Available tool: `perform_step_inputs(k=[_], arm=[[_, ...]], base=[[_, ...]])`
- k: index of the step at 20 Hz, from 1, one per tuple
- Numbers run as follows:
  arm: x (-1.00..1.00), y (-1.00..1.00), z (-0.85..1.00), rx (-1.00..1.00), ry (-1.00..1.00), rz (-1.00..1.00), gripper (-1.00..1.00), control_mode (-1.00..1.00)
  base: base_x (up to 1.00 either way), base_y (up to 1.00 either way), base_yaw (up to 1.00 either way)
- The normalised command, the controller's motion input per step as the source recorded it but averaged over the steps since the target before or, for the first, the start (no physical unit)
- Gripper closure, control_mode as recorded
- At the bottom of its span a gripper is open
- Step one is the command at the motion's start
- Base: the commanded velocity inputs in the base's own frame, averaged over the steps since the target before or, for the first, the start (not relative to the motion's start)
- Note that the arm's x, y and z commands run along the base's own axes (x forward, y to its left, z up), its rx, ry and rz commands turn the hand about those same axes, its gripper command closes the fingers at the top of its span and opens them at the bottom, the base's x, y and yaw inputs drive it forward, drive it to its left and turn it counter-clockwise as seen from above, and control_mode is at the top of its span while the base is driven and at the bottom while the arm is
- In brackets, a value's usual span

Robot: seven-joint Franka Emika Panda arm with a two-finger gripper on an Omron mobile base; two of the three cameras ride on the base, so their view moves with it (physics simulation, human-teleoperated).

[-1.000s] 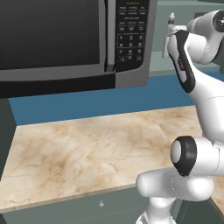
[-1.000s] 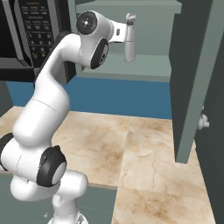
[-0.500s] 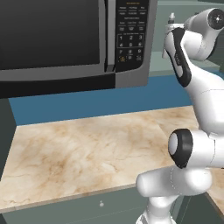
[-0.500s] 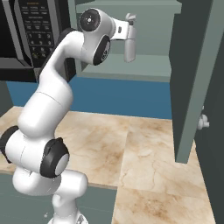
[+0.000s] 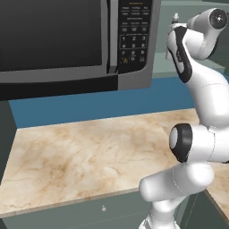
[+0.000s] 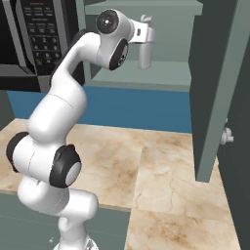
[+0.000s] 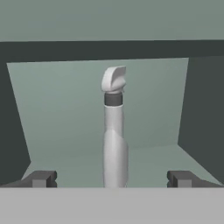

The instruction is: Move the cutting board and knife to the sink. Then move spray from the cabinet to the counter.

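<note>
Gripper (image 7: 112, 179) spread wide, fingertips (image 7: 41, 178) at either side of the upright spray (image 7: 114, 131), not touching it. Spray standing on the cabinet (image 7: 78, 109) shelf. Arm (image 6: 73, 83) raised high, hand level at the open cabinet, above the counter (image 5: 80, 152), beside the microwave (image 5: 67, 40).

Pale grey spray (image 7: 115, 144), dark collar

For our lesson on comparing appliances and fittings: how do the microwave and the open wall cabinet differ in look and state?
The microwave is black and grey with a dark glass door and a keypad; the cabinet is plain grey-green. The microwave's door is closed, while the cabinet's door is swung open. Nothing can be made out behind the microwave's dark glass; the cabinet holds a spray bottle standing upright between the open fingers. Both sit above the counter.
</note>
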Motion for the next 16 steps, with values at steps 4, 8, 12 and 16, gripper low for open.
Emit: perform_step_inputs(k=[4, 8, 12, 16], arm=[[0.26, -0.07, 0.00, 0.00, 0.00, 0.00, -1.00, -1.00], [0.22, -0.03, 0.00, 0.00, 0.00, 0.00, -1.00, -1.00], [0.11, 0.00, 0.00, 0.00, 0.00, 0.00, -1.00, -1.00], [0.13, 0.00, 0.00, 0.00, 0.00, 0.00, -1.00, -1.00]], base=[[0.00, 0.00, 0.00], [0.00, 0.00, 0.00], [0.00, 0.00, 0.00], [0.00, 0.00, 0.00]])
